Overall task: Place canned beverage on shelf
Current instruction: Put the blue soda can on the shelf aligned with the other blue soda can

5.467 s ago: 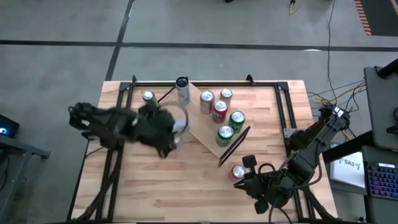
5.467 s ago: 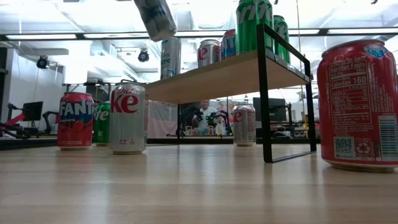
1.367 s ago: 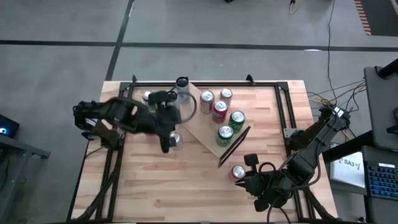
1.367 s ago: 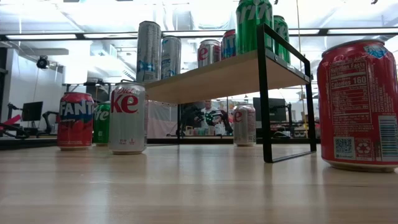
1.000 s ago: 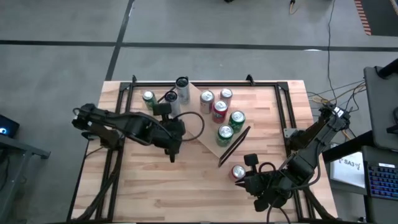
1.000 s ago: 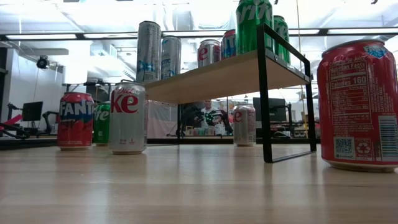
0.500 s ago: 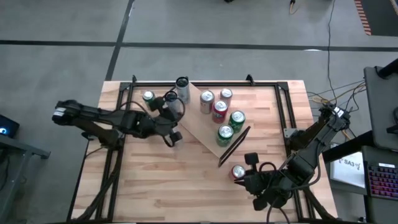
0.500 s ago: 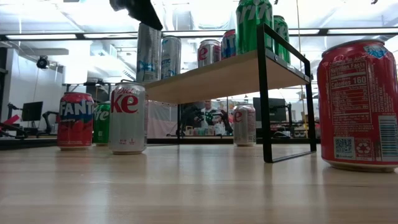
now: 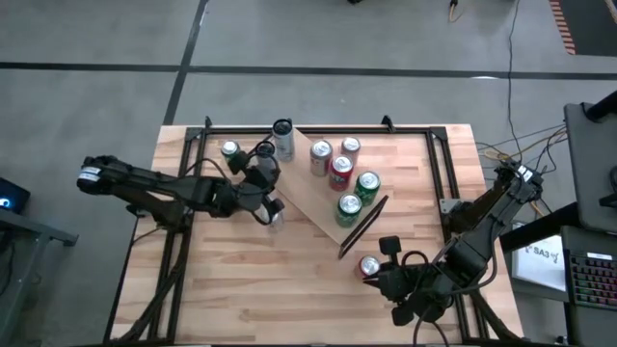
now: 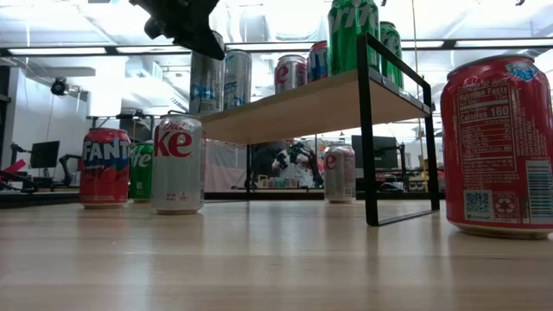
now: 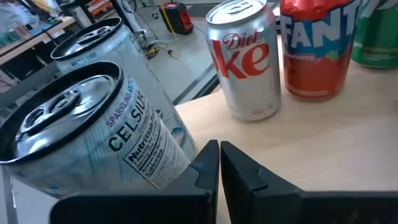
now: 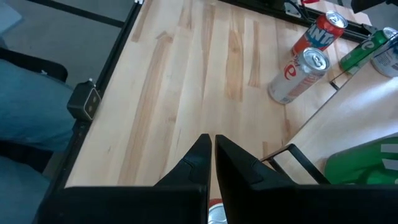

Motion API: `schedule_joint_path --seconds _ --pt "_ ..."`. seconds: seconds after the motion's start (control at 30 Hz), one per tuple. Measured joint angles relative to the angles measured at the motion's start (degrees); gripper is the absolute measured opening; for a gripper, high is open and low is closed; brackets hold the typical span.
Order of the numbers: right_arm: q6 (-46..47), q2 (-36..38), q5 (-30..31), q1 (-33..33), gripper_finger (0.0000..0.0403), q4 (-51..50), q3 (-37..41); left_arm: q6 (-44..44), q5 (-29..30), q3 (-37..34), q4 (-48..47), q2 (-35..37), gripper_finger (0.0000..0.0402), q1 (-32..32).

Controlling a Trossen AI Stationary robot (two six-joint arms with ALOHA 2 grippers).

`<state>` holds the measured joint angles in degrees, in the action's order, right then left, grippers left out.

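The shelf (image 10: 302, 108) holds several cans, among them two tall silver Celsius cans at its left end; the nearer one (image 11: 93, 134) stands upright on the board. My left gripper (image 11: 219, 152) is shut, up at that can's level (image 10: 203, 39) and close beside it. On the table beyond stand a Diet Coke can (image 11: 245, 59), a Fanta can (image 11: 317, 43) and a green can (image 11: 379, 31). My right gripper (image 12: 212, 144) waits shut near the table's front right, above a red can (image 9: 369, 265). My left gripper has its shut fingers (image 11: 205, 165) right beside the lower wall of the nearer Celsius can (image 11: 168, 158). I cannot tell whether they touch it. The can stands upright on the shelf board.
The shelf (image 9: 313, 198) sits slantwise on the far middle of the table, with a black end frame (image 10: 367, 130) at each end. One more can (image 10: 339, 173) stands on the table behind it. The table's near left half (image 9: 241, 280) is bare wood.
My left gripper, now shut, has come down and a little toward the far edge, rolling as it went. In the low view it has come in from the top, in front of the nearer Celsius can. That can has come down onto the shelf; the other cans have kept still.
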<state>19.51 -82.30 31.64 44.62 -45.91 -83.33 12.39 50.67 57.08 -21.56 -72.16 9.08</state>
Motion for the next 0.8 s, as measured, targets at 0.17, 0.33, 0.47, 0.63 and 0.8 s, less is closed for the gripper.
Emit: schedule_joint_path --seconds 0.17,0.33,0.47,0.63,0.8 --pt "0.01 0.00 0.04 0.00 0.0012 0.14 0.00 0.12 1.47 0.00 -0.02 0.00 0.0000 -0.85" --pt "0.00 0.00 0.04 0.00 0.0012 0.33 0.00 0.81 1.43 -0.01 1.38 -0.06 0.0000 -2.80" --pt "0.01 0.00 0.05 0.00 0.0012 0.37 0.00 1.44 1.54 -0.02 3.14 -0.63 0.0000 -4.97" --pt "0.02 0.00 0.04 0.00 0.0012 0.43 0.00 2.81 1.89 -0.02 3.15 -1.53 0.0000 -6.27" --pt "0.02 0.00 0.04 0.00 0.0012 0.43 0.00 3.18 1.27 -0.02 3.13 -1.66 0.0000 -5.74"
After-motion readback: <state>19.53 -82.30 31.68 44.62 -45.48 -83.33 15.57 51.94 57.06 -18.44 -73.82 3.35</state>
